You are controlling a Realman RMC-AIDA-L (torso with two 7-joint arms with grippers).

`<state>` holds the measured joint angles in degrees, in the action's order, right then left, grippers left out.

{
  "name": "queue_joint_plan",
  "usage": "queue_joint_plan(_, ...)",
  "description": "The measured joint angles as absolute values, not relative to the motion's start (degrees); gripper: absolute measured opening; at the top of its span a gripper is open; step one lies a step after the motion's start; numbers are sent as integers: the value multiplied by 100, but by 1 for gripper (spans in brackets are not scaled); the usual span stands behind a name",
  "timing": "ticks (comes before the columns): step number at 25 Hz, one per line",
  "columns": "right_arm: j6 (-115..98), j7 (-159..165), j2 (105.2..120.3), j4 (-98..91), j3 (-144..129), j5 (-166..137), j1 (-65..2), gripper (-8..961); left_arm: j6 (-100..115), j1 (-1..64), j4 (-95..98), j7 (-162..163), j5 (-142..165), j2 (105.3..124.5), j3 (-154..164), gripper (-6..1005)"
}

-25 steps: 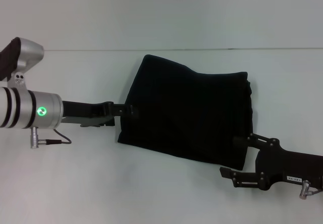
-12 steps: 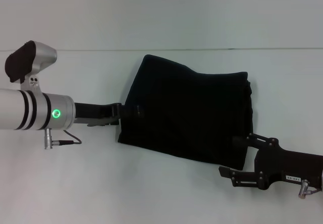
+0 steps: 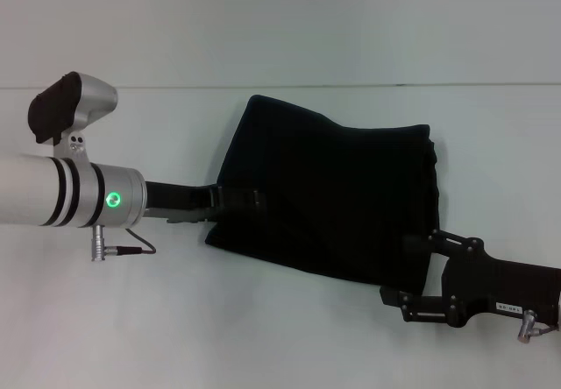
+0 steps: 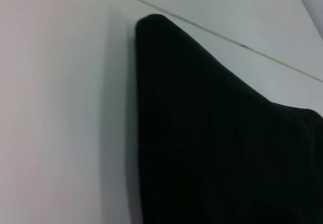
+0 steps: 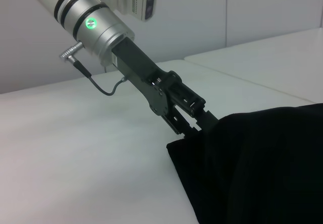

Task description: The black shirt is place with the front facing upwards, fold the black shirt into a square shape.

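Plain white tabletop (image 3: 263,336) with a seam line across the far side, pale wall behind, nothing else on it but the shirt and two arms

Nearest the robot, right gripper (image 3: 419,277) sits at the near right corner of the black shirt (image 3: 337,201); upper finger touches the cloth edge, lower finger still close under the corner, where it was a second ago. Looks like it is staying still at that corner, open, not clenched

Shirt already folded to a rough four-sided block, plain black face up, no lettering showing, lying right of centre on the tabletop. Not square yet: near edge slants, far left corner rises to a peak, far edge dips in the middle

Further out on the left, left gripper (image 3: 244,198) has pushed in along the tabletop; a second ago its tip only met the left edge of the shirt, now it overlaps that edge. Right wrist view shows the left gripper (image 5: 199,120) with fingers going into the fabric at the edge; whether pinched on it or loose, can't tell. Left wrist view shows only shirt (image 4: 212,143) and tabletop

Judgement: both arms are setting up grips on opposite sides, probably for one more fold or a tidy-up of the edges. Task late stage, not finished
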<state>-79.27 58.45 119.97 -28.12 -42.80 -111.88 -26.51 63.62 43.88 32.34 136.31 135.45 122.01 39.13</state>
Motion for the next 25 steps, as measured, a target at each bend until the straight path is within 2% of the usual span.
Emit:
queue_joint_plan(17,-7948,5851,11997,-2804,-4280,-11180,-2648,931,6369,4360,3266,13217,13534,12298,4001,792)
queue_joint_plan(25,-7975,5853,11997,-2804,-4280,-11184,-2630,931,6379,4359,3256,13191,13527,12304,3999,472)
